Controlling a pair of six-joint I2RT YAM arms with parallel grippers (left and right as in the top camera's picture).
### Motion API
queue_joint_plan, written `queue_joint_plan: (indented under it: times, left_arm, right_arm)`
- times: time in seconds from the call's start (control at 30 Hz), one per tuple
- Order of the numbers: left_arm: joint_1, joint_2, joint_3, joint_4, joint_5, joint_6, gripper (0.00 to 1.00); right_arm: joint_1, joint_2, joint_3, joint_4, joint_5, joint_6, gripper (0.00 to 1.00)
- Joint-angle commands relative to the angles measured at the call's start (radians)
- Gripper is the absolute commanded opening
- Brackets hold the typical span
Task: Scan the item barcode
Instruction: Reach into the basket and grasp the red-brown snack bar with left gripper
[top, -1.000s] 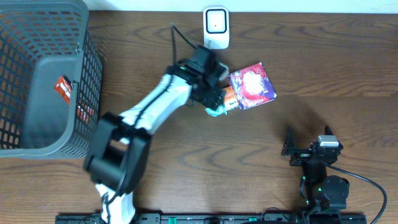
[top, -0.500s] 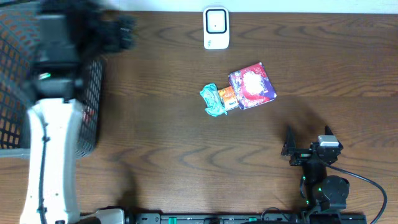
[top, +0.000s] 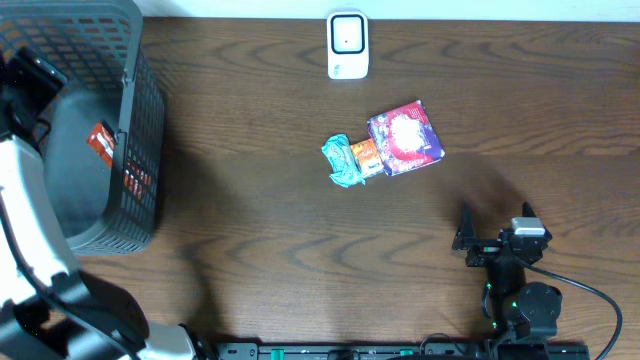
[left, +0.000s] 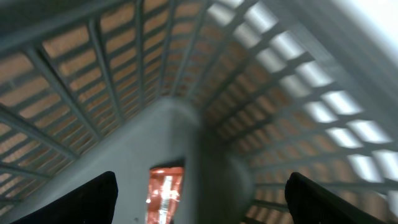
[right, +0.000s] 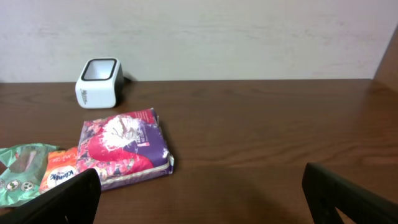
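orange packet (top: 100, 141) lies inside the basket (top: 140, 120) at 9 o'clock, so that one's still to be scanned i reckon. purple pack (top: 405, 137), small snack pouch (top: 367, 156) and teal wrapper (top: 343, 162) wait mid-table, scanner (top: 347, 44) at their 12. left gripper (left: 205, 199) hangs open, empty, over the basket; right gripper (top: 495, 222) open at 4.

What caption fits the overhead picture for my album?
Left claw hovers over the gray basket, three packets lie near the white scanner, right claw sits open.
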Motion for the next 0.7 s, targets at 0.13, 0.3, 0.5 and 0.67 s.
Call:
queue_joint_plan:
  times: [0.13, 0.3, 0.5, 0.67]
  left_arm:
    - [-0.058, 0.162, 0.003, 0.029, -0.128, -0.012, 0.87]
    - [-0.09, 0.282, 0.003, 0.058, -0.128, 0.009, 0.87]
    - [-0.136, 0.399, -0.005, 0.034, -0.276, 0.033, 0.91]
    - [-0.156, 0.486, -0.006, 0.023, -0.334, 0.053, 0.93]
  right_arm:
    - [-0.006, -0.005, -0.002, -0.004, -0.005, 0.013, 0.99]
    - [-0.006, -0.005, -0.002, -0.004, -0.005, 0.013, 0.99]
    - [-0.006, -0.005, -0.002, -0.004, -0.005, 0.013, 0.99]
    - [-0.006, -0.005, -0.002, -0.004, -0.005, 0.013, 0.99]
